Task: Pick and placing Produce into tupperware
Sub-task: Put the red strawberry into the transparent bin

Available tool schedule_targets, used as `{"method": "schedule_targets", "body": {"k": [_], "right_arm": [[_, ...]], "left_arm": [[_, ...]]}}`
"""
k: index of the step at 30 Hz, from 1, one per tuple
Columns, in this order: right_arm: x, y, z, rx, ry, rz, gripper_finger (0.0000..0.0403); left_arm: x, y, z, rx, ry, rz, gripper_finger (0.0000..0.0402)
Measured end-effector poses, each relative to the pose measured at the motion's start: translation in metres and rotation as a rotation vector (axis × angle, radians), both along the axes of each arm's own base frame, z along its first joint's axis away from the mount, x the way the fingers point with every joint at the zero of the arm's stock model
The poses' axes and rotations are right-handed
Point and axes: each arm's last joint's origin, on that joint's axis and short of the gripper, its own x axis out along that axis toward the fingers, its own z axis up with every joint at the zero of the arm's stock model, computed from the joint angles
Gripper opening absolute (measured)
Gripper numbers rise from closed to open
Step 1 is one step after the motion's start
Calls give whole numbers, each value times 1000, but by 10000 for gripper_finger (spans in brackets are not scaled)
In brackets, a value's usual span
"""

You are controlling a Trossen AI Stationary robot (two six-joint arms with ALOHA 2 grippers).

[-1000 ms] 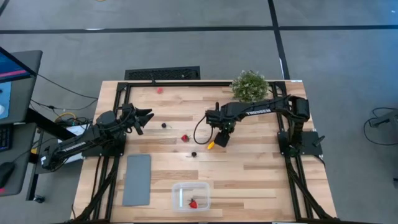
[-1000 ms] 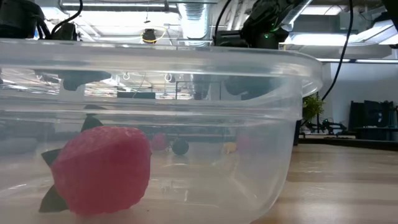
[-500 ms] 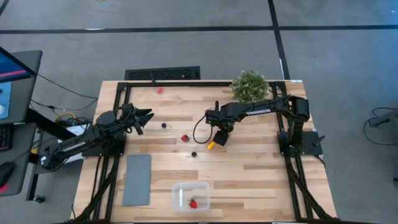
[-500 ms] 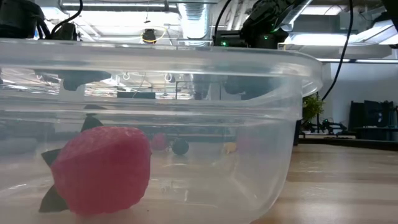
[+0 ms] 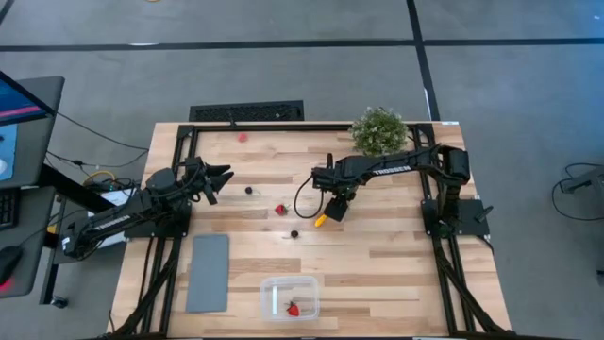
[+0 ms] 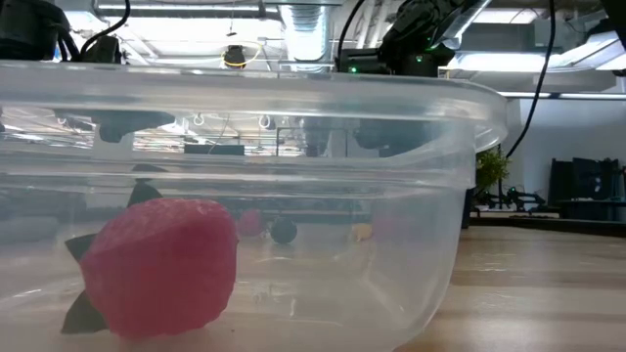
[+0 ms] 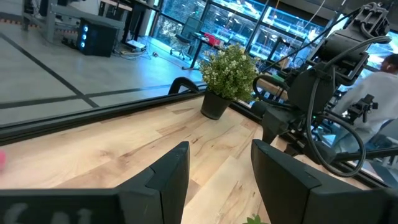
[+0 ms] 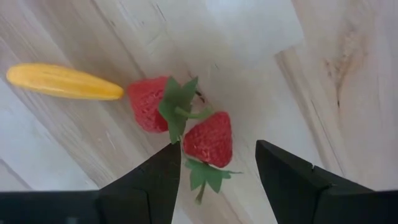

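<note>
The clear tupperware (image 5: 290, 297) sits near the table's near edge with one red strawberry (image 6: 161, 264) lying on its floor. My right gripper (image 5: 335, 206) hovers open above mid-table. Its wrist view shows two red strawberries (image 8: 208, 140) lying together on the wood between the fingers, with the yellow piece (image 8: 62, 82) beside them. Another strawberry (image 5: 280, 210) and two black berries (image 5: 249, 190) (image 5: 294, 233) lie on the table to its left. My left gripper (image 5: 225, 177) waits open at the table's left side.
A flat grey slab (image 5: 208, 272) lies left of the tupperware. A leafy potted plant (image 5: 379, 130) stands at the far right corner, and a pale pink spot (image 5: 242, 135) marks the far edge. Bare wood stretches right of the tupperware.
</note>
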Motion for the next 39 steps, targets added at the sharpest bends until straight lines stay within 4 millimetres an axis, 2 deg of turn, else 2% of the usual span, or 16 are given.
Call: {"method": "schedule_targets", "body": {"k": [18,27,36,39], "right_arm": [[2,10,0,-2,-11,13,217],[-14,12,-30,3,18,-15,203],[-15,12,-32,5,7,-21,160],[-15,12,-32,5,7,-21,158]], "left_arm": [[0,0,0,0,0,0,163],[0,0,0,0,0,-1,163],[0,0,0,4,1,11,163],[0,0,0,5,1,11,163]]}}
